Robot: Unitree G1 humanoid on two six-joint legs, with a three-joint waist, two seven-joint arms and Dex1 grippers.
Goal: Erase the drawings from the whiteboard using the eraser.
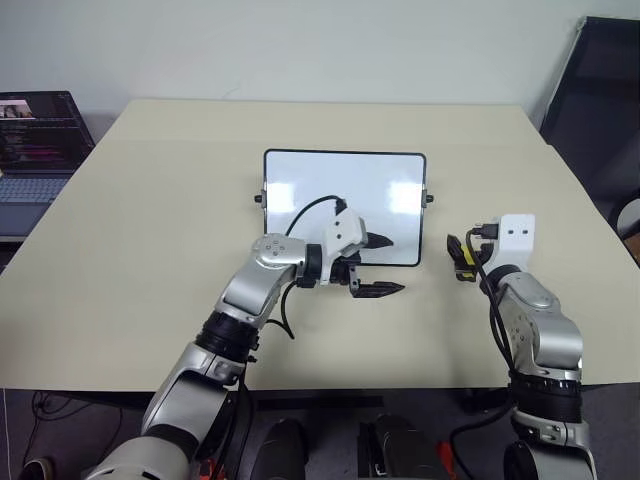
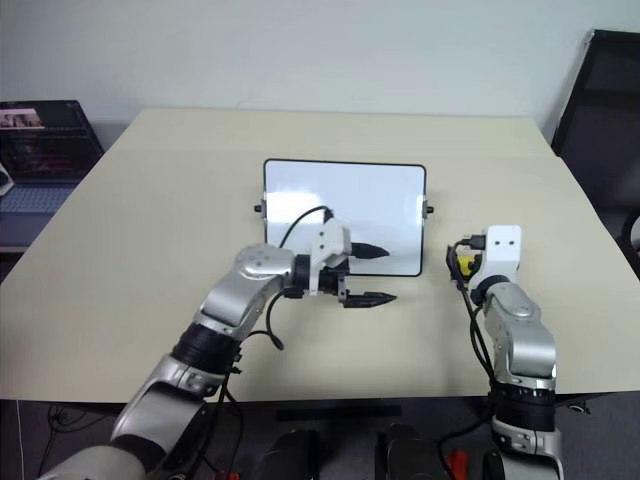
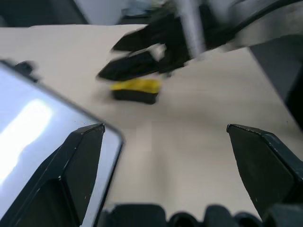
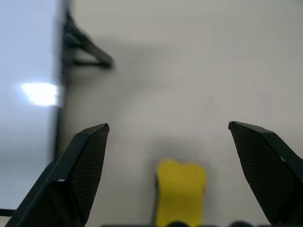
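The left gripper (image 1: 385,265) hangs spread wide over the whiteboard's (image 1: 300,180) near right corner; to its right the right gripper (image 4: 168,175), fingers wide apart, hovers above the yellow eraser (image 4: 180,191) lying free on the bare table (image 1: 150,220) just beside the board's right edge.

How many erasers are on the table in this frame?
1. The yellow eraser lies on the table just right of the whiteboard, under the right gripper, whose jaws are open.

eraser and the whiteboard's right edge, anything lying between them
Nothing: only bare table separates the yellow eraser from the whiteboard, as the left wrist view shows. The open right gripper hovers just above the eraser.
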